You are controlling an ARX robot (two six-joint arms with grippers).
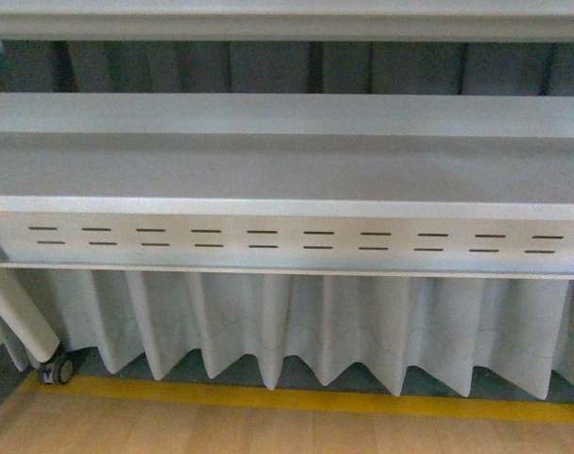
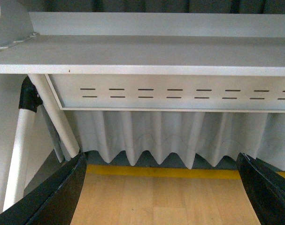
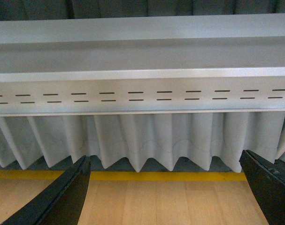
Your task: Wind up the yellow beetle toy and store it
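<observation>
The yellow beetle toy is out of view in all three pictures. My left gripper [image 2: 163, 187] is open, its black fingers [image 2: 57, 197] spread wide over bare wooden floor with nothing between them. My right gripper [image 3: 165, 192] is open too, its dark fingers [image 3: 62, 199] far apart above the same light wood. Neither arm shows in the front view.
A grey metal table [image 1: 287, 170] with a slotted front panel [image 1: 287, 241] fills the front view. A pleated white curtain [image 1: 315, 326] hangs under it. A yellow floor stripe [image 1: 296, 399] runs along the wooden floor [image 1: 268, 430]. A white leg with a castor [image 1: 55, 369] stands at the left.
</observation>
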